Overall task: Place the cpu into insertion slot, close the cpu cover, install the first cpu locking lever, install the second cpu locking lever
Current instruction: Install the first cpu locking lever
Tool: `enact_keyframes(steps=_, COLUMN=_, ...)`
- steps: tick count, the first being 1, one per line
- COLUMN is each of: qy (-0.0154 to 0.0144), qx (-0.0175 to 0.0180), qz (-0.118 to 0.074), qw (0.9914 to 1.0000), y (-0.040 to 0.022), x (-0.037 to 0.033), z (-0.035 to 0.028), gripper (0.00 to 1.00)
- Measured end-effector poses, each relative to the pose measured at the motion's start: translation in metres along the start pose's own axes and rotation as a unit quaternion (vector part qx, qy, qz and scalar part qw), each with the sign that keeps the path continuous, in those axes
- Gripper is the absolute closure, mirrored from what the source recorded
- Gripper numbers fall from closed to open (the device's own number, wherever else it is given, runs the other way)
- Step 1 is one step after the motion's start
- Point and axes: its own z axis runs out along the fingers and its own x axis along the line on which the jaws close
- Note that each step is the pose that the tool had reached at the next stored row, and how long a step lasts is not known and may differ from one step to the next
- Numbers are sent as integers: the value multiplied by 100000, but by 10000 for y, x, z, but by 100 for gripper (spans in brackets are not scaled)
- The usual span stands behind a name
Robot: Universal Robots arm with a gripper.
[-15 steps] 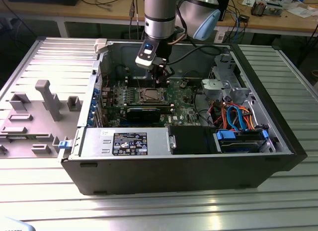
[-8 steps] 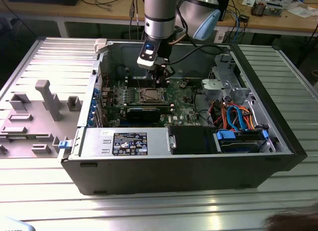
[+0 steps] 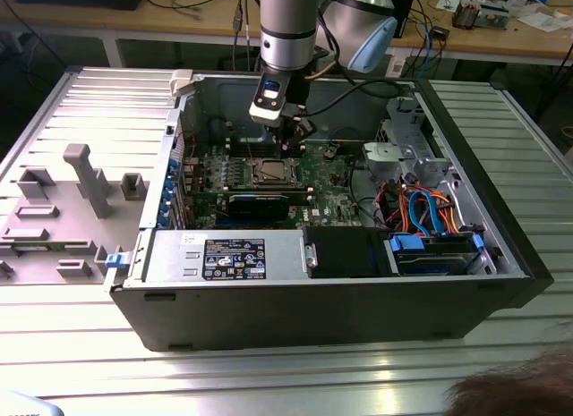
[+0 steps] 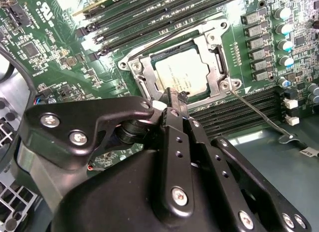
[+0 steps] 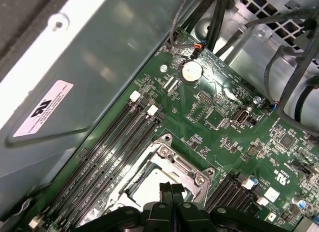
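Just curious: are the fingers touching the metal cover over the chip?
Cannot tell: in the second wrist view the fingers overlap the cpu cover, hiding any gap.

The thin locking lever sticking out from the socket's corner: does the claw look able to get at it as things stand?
Probably yes. The claw hangs at the edge of the cpu cover, and the lever lies bare over the memory slots close by, nothing crossing the way.
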Motion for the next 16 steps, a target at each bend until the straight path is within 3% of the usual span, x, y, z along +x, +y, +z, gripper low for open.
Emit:
enact_keyframes(steps=9, qy=-9, qx=-126, qz=-2778, qw=99961, y=0, x=0, z=0, gripper=89)
enact_keyframes(steps=16, qy=-8, qx=-187, qz=-3892, qw=99924, y=0, x=0, z=0, gripper=89)
